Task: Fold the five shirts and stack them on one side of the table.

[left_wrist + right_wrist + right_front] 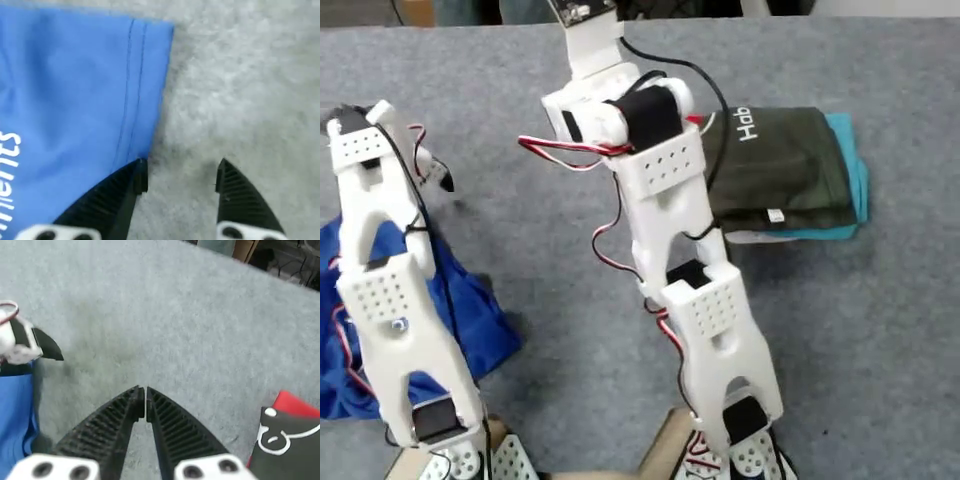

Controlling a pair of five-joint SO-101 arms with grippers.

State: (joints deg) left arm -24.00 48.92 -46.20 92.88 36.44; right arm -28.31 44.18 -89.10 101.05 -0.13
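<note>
A crumpled blue shirt lies at the table's left, under the left arm. My left gripper is open at the shirt's hemmed edge: one finger is over the blue cloth, the other over bare table. A stack of folded shirts sits at the right, dark olive on top with teal and white beneath. My right gripper is shut and empty above the bare grey table, between the blue shirt and the stack. The left gripper's fingers appear in the right wrist view.
The grey felt table has free room in front of the stack and at the far side. The right arm's white links and red-white cables cross the middle. Both arm bases stand at the near edge.
</note>
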